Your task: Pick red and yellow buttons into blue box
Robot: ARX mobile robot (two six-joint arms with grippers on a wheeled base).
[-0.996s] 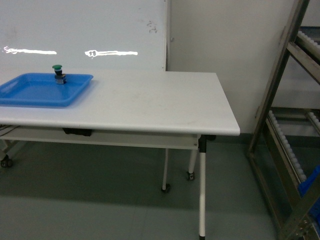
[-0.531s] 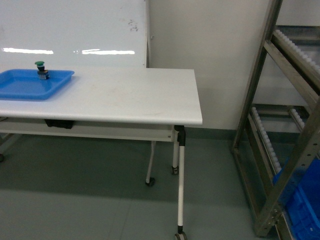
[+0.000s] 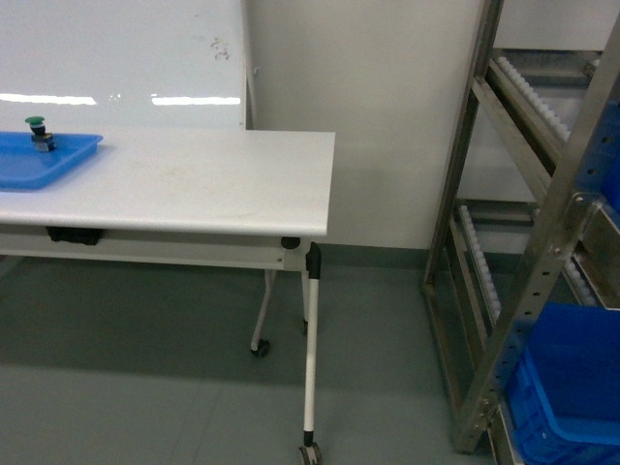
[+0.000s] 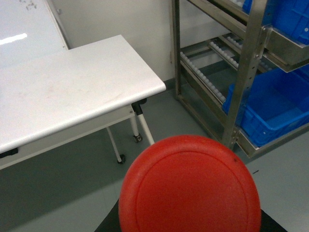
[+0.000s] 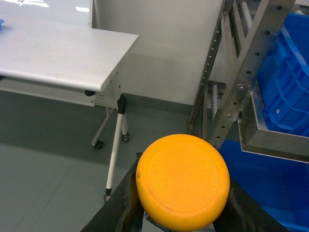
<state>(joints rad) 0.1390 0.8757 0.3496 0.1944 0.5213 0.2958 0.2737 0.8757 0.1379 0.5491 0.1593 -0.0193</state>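
Note:
The red button [image 4: 189, 186] fills the bottom of the left wrist view, cap facing the camera. My left gripper [image 4: 189, 226] is shut on it, with only black edges showing under the cap. In the right wrist view the yellow button [image 5: 182, 181] sits between black fingers [image 5: 116, 208], and my right gripper [image 5: 182, 215] is shut on it. The blue box [image 3: 567, 387] stands on the low shelf of the metal rack at the right; it also shows as the blue box [image 4: 275, 108] and the blue box [image 5: 270, 176]. Neither gripper shows in the head view.
A white table [image 3: 194, 184] on castors stands at the left, with a shallow blue tray [image 3: 39, 160] holding a green button [image 3: 39, 134]. The metal rack [image 3: 542, 242] with roller shelves fills the right. Another blue crate [image 5: 289, 77] sits higher on the rack. Grey floor lies between table and rack.
The head view has swung right: the table and tray slid toward the left edge, while the rack and the blue box came further into view.

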